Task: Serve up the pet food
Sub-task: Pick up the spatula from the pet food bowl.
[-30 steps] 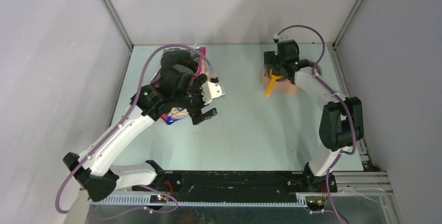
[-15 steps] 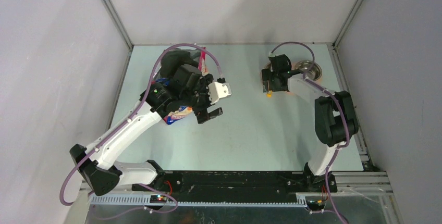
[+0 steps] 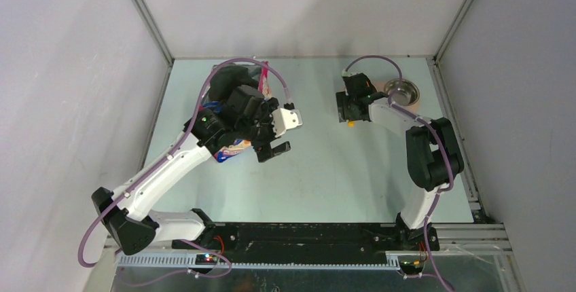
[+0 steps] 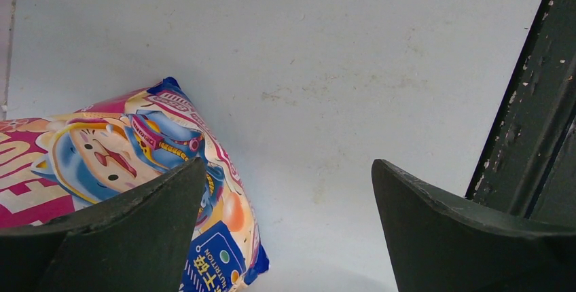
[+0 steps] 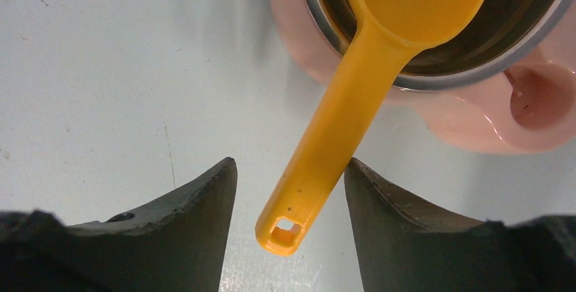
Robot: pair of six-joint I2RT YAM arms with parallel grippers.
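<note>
pale tabletop (image 5: 102, 68) lies under the right hand (image 5: 291, 163), spread astride the yellow scoop (image 5: 339, 122) handle.

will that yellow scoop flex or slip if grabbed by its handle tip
The scoop looks like stiff moulded plastic, so it probably won't flex. Its handle is smooth and narrow, and its head sits in the bowl, so a tip grip may let it pivot.

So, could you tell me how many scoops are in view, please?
1: a yellow scoop, head in the steel bowl, handle between the right end effector's fingers. The arms may hide others.
</note>
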